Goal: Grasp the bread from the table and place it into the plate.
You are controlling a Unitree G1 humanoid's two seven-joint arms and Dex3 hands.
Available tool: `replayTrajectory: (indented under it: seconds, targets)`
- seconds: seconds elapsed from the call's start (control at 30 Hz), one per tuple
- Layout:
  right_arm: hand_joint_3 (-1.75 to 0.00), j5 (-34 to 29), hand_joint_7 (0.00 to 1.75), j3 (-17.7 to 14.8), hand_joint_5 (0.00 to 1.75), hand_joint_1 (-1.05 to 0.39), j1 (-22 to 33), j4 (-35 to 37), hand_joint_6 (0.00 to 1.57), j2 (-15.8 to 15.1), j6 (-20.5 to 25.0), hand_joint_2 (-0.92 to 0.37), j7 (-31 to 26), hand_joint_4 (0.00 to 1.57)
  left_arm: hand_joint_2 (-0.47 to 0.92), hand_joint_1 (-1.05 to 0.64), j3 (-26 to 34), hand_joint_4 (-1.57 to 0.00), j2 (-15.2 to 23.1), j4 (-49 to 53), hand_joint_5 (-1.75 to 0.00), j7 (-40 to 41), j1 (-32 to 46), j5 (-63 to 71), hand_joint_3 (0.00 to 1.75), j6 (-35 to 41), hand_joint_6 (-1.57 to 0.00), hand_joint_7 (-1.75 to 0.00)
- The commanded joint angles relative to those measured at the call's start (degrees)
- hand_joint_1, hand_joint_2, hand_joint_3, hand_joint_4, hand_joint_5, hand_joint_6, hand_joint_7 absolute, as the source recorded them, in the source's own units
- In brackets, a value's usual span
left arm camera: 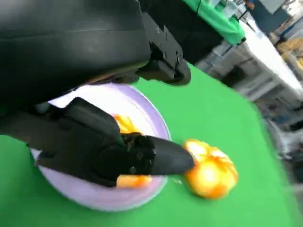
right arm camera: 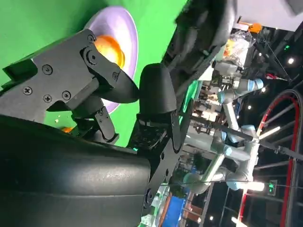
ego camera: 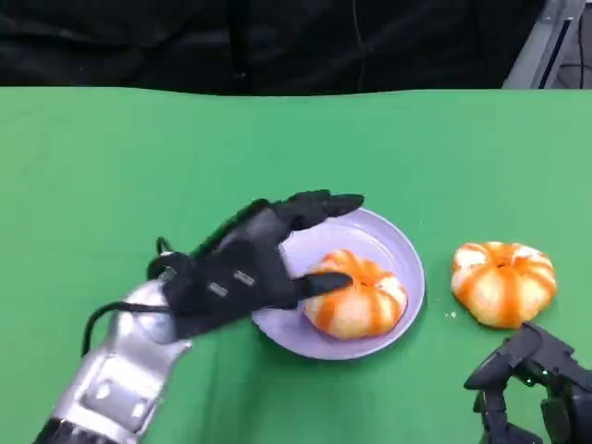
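A round orange-and-white bread (ego camera: 361, 298) lies in the lilac plate (ego camera: 407, 248) at the table's middle. My left hand (ego camera: 245, 268) reaches over the plate's left side. Its thumb hovers above the bread's left part, and its fingers stretch apart over the far rim, away from the bread. The left wrist view shows the same bread (left arm camera: 124, 124) partly hidden behind the thumb, on the plate (left arm camera: 147, 113). A second bread (ego camera: 504, 282) (left arm camera: 210, 170) sits on the cloth right of the plate. My right hand (ego camera: 535, 377) rests at the lower right, near the second bread, holding nothing.
Green cloth (ego camera: 111, 157) covers the table, with a dark backdrop behind its far edge. The right wrist view looks past my right hand (right arm camera: 94, 80) to the plate (right arm camera: 120, 23) with its bread (right arm camera: 110, 51), and to lab equipment beyond the table.
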Motion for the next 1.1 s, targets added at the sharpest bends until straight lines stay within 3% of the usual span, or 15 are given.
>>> replayTrajectory:
  seconds: [0.03, 0.1, 0.17, 0.23, 0.27, 0.3, 0.33, 0.37, 0.4, 0.5, 0.63, 1.1]
  targets:
    - [-1.19, 0.7, 1.50, -0.6, 1.75, -0.13, -0.6, 1.5, 0.75, -0.7, -1.4, -0.53, -0.3, 0.84, 0.82, 0.04, 6.6, -0.85, -0.3, -5.7, -0.43, -7.6, 3.8, -14.6, 0.68, 7.5, -0.89, -0.11]
    - [-1.20, 0.8, 1.50, -0.7, 1.75, -0.13, -0.7, 1.9, 0.75, -0.7, -1.7, -0.53, -0.2, 0.84, 0.75, 0.08, 7.3, -0.85, -0.1, -7.0, -0.55, -8.5, 4.3, -16.6, 0.86, 9.5, -0.95, -0.08]
    - [-1.21, 0.8, 1.50, -0.7, 1.75, -0.13, -0.8, 1.8, 0.75, -0.8, -1.8, -0.53, -0.1, 0.84, 0.73, 0.09, 8.7, -0.85, 0.3, -9.7, -0.58, -9.1, 6.1, -19.3, 0.90, 11.9, -0.96, -0.07]
    - [-1.22, 0.7, 1.51, -0.7, 1.75, -0.12, -0.7, 1.6, 0.74, -0.9, -1.8, -0.52, 0.1, 0.84, 0.64, 0.08, 10.3, -0.81, 0.7, -13.0, -1.10, -9.7, 8.3, -22.5, 1.14, 14.5, -1.13, -0.18]
    - [-1.22, 0.7, 1.51, -0.6, 1.75, -0.12, -0.5, 1.2, 0.74, -0.7, -1.3, -0.52, 0.1, 0.84, 0.63, 0.08, 11.5, -0.79, 1.4, -15.1, -1.19, -10.5, 9.9, -24.5, 1.18, 16.2, -1.15, -0.20]
    - [-1.22, 0.8, 1.51, -0.6, 1.75, -0.12, -0.4, 1.0, 0.74, -0.6, -1.0, -0.52, 0.1, 0.84, 0.60, 0.08, 12.3, -0.80, 2.0, -16.6, -1.36, -11.2, 11.1, -26.1, 1.24, 17.4, -1.16, -0.42]
    - [-1.22, 0.8, 1.51, -0.6, 1.75, -0.12, -0.4, 1.0, 0.74, -0.6, -1.0, -0.51, 0.1, 0.84, 0.57, 0.08, 13.0, -0.81, 2.5, -18.0, -1.51, -11.7, 12.1, -27.4, 1.30, 18.3, -1.01, -0.92]
    - [-1.22, 0.8, 1.51, -0.6, 1.75, -0.12, -0.5, 1.0, 0.74, -0.5, -1.0, -0.51, 0.1, 0.84, 0.55, 0.09, 13.5, -0.83, 2.8, -19.0, -1.57, -11.9, 12.8, -28.3, 1.34, 18.9, -0.95, -1.14]
    - [-1.22, 0.8, 1.51, -0.6, 1.75, -0.12, -0.5, 1.1, 0.74, -0.5, -1.1, -0.51, 0.1, 0.84, 0.54, 0.09, 13.6, -0.83, 3.0, -19.5, -1.61, -11.9, 13.1, -28.7, 1.36, 19.3, -0.90, -1.29]
    - [-1.23, 0.7, 1.51, -0.6, 1.75, -0.12, -0.5, 1.1, 0.74, -0.5, -1.2, -0.51, 0.1, 0.84, 0.53, 0.09, 13.7, -0.84, 3.2, -20.1, -1.63, -11.8, 13.3, -29.1, 1.38, 20.0, -0.87, -1.38]
    - [-1.22, -0.1, 1.51, -0.5, 1.75, -0.09, 0.0, -0.5, 0.74, -0.1, 0.8, -0.52, -0.3, 0.84, 0.57, 0.13, 18.1, -0.94, 5.7, -24.9, -1.74, -14.6, 20.7, -35.6, 1.43, 23.1, -0.81, -1.71]
    - [-1.19, -0.3, 1.52, -0.4, 1.75, -0.09, 0.2, -1.1, 0.74, -0.2, 1.4, -0.54, -0.5, 0.84, 0.57, 0.15, 18.2, -0.96, 6.4, -25.8, -1.75, -14.2, 21.2, -37.0, 1.45, 24.1, -0.80, -1.75]
